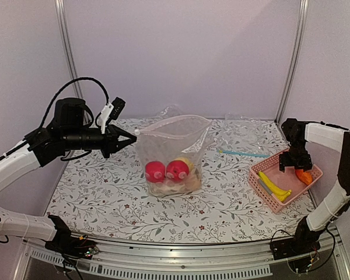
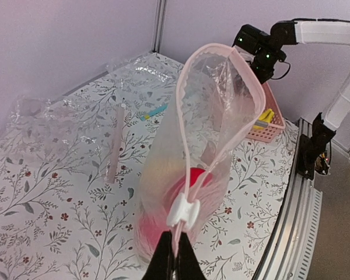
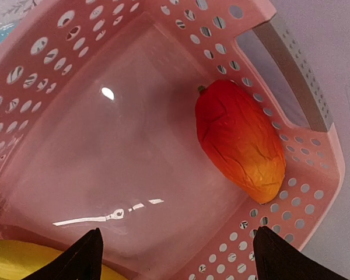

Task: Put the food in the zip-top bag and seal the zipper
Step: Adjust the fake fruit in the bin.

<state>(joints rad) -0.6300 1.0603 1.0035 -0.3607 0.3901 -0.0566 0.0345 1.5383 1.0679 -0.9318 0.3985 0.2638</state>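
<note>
The right gripper point(image 3: 176, 233) hangs with jaws spread wide over the pink basket point(image 3: 303, 76). An orange-red fruit point(image 3: 239, 140) lies on the basket floor ahead of the fingertips, and a banana point(image 3: 17, 259) lies beside the left finger. Well to the left of the basket, the left gripper point(image 2: 176, 251), jaws pressed together, pinches the mouth edge of the clear bag point(image 2: 210, 146), which stands open holding two red fruits point(image 1: 154, 171)

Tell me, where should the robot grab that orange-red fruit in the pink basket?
Probably around its fat middle, squeezing across the short way and coming straight down from above. The orange-red fruit lies flat and long, close to a wall of the pink basket, so a sideways reach looks blocked.
</note>
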